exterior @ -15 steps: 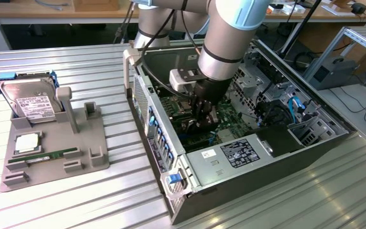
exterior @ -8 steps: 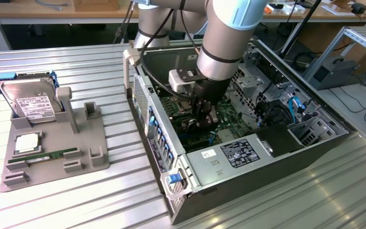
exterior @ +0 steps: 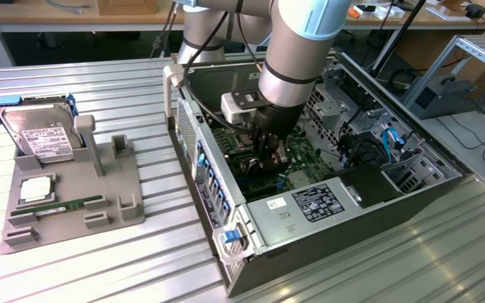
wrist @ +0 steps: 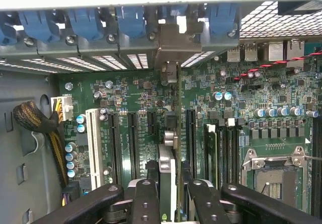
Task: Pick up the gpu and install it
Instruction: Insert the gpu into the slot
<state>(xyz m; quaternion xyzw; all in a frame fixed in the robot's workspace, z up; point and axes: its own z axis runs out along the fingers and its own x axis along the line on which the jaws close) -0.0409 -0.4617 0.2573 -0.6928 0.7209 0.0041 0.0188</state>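
Tool (wrist: 168, 194) clenched on the gpu (wrist: 170, 133), card held edge-on and upright between its fingers (wrist: 145, 201) inside the open computer case (exterior: 444, 170), above the motherboard (wrist: 241, 98) expansion slots, hard drive (exterior: 40, 136) and memory stick (exterior: 65, 206) on grey holder (exterior: 65, 227) on worktop (exterior: 141, 265).

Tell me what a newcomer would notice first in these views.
The arm's gripper reaching down into the open computer case, holding the gpu edge-on over the motherboard slots. On the exterior view's left, a grey tray holds a hard drive and a green memory stick.
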